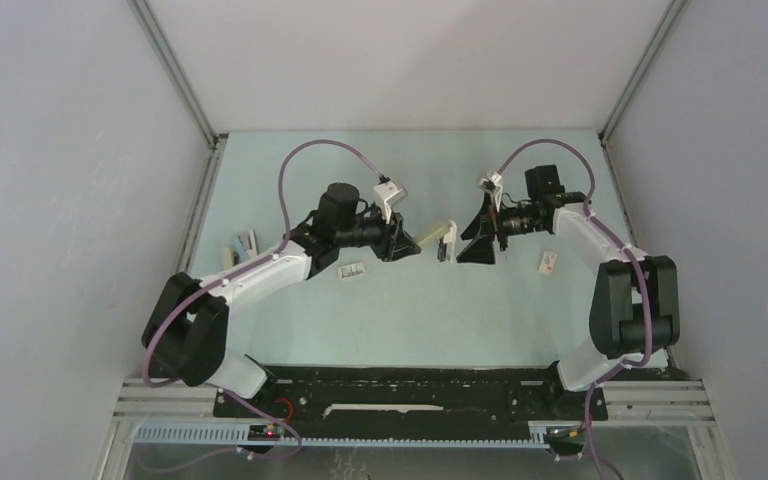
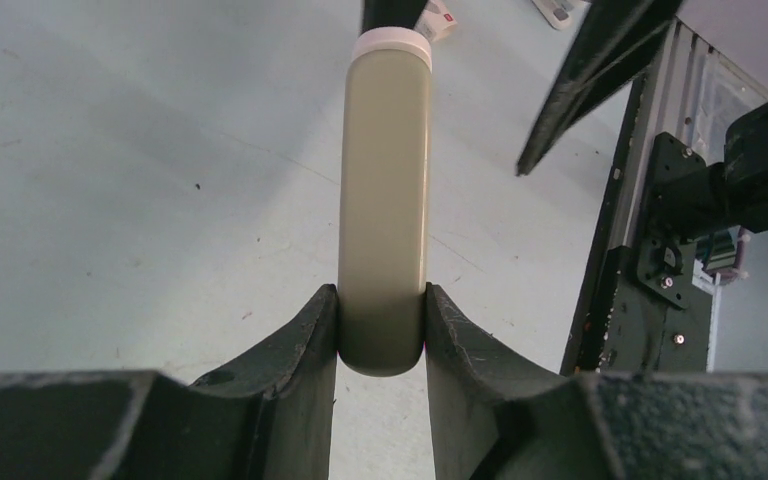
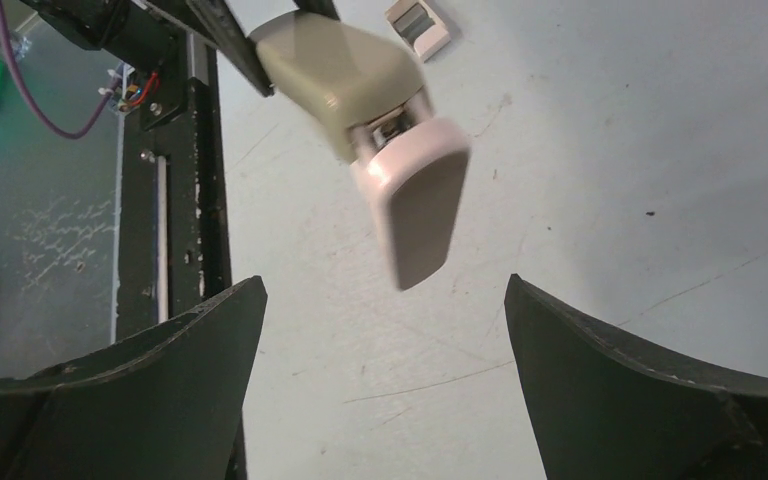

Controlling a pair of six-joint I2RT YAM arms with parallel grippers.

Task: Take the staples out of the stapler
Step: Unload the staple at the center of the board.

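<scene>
On my pale green table (image 1: 410, 310), a small white box (image 1: 548, 262) lies at three o'clock, a white tray (image 1: 351, 270) at nine o'clock, and a black rail (image 1: 410, 385) at six o'clock.

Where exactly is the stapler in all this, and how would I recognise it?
Start at the middle of the pale green table. There the left claw pinches one end of the stapler, with its other end toward the open right claw. It is a slim beige bar with a whitish end, unlike the small white boxes lying flat on the table.
</scene>
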